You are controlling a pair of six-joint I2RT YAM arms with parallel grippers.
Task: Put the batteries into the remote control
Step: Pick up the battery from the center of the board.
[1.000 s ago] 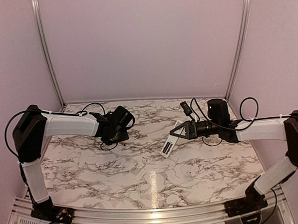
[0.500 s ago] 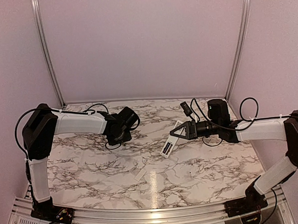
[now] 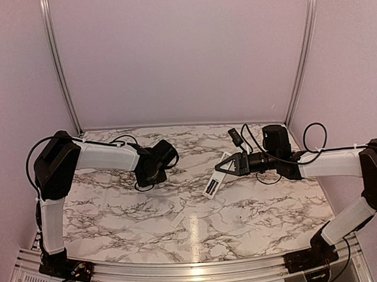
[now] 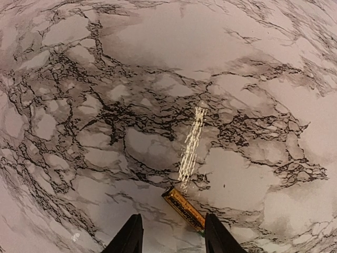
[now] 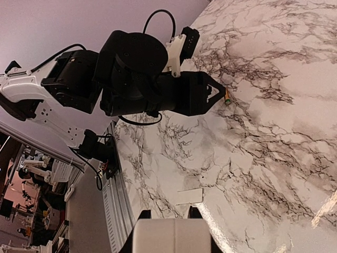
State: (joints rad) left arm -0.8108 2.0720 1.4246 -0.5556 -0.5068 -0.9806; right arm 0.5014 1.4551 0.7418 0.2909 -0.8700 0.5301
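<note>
My right gripper is shut on the remote control, a slim white bar held tilted above the table with its dark back recess facing up. In the right wrist view the remote control fills the gap between the fingers. A gold battery lies on the marble table between the open fingers of my left gripper, nearer the right finger and not gripped. In the top view my left gripper points down at the table's left middle and hides the battery.
A short plain white cover plate lies flat on the table's near middle; it also shows in the right wrist view. The table has a metal rail along the near edge, and pink walls close the other sides.
My left arm has lowered its gripper toward the table. The right arm and the remote control have not moved.
</note>
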